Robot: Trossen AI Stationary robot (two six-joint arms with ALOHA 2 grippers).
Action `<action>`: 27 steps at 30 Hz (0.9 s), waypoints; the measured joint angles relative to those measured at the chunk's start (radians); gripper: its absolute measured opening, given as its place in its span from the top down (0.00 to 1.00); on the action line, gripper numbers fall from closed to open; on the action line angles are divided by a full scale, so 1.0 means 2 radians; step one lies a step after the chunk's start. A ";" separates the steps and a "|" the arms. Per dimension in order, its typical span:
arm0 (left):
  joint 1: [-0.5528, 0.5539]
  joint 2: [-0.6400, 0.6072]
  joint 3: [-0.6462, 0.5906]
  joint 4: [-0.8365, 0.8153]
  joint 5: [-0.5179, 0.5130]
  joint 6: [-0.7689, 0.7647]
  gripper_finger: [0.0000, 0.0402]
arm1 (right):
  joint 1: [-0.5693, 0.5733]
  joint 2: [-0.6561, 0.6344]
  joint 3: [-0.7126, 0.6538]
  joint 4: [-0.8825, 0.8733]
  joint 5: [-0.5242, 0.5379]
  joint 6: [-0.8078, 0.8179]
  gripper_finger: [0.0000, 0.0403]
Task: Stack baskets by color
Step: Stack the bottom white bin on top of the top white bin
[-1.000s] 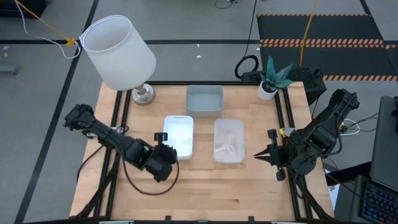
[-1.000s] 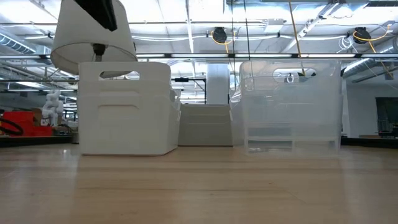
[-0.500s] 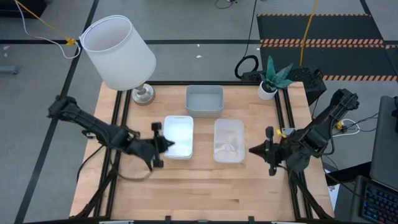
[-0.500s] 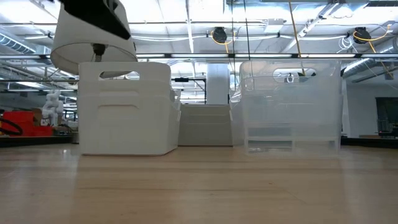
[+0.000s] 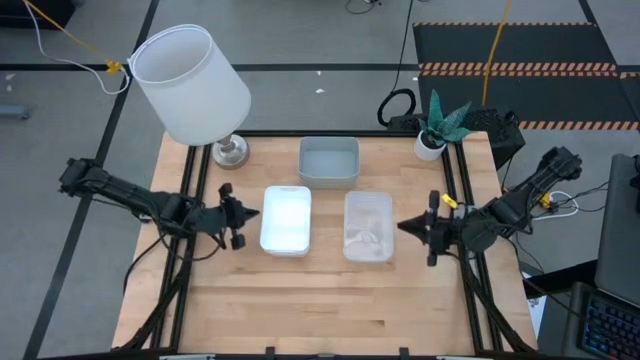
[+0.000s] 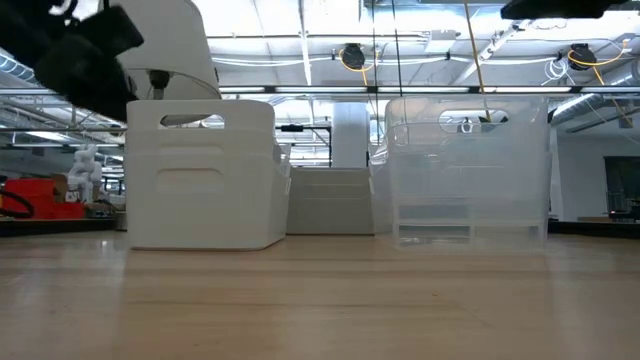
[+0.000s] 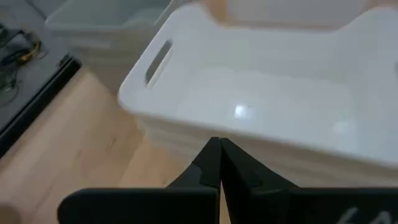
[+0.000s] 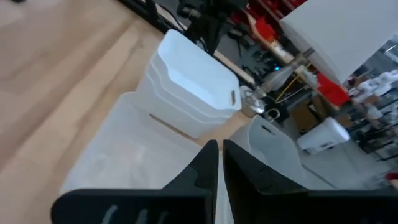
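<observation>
White stack: I read the white baskets (image 5: pixel 286 220) as already nested, left of centre on the table (image 5: pixel 330 310); the right wrist view shows layered rims
Clear stack: the clear baskets (image 5: pixel 368 226) sit just beside the white ones, to their right, apparently nested too
Grey-blue stack: the grey-blue baskets (image 5: pixel 329 161) stand behind the other two, toward the lamp (image 5: pixel 190 85) side, apart from them
Left claw: my left gripper (image 5: pixel 240 217) hovers just off the white stack's left wall, fingers pressed together, holding nothing
Right claw: my right gripper (image 5: pixel 405 227) sits just off the clear stack's right wall, fingers closed, empty
Done: I see three piles, one per colour, and no loose basket anywhere on the table
Left: I judge sorting finished or nearly so; at most I would nudge the piles square or pull both arms clear
Unsure: I cannot count the baskets in each pile from here
</observation>
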 joint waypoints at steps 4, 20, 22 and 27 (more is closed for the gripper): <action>0.032 -0.012 -0.033 0.006 0.005 -0.018 0.99 | -0.017 -0.004 -0.019 0.040 0.000 -0.037 0.96; 0.152 0.035 -0.059 0.162 0.176 0.071 0.99 | -0.078 -0.004 -0.035 0.105 -0.002 -0.098 0.96; 0.158 0.055 -0.059 0.180 0.187 0.073 0.99 | -0.084 -0.004 -0.035 0.105 -0.002 -0.100 0.96; 0.168 0.091 -0.053 0.191 0.211 0.047 0.98 | -0.093 -0.004 -0.035 0.105 -0.002 -0.100 0.96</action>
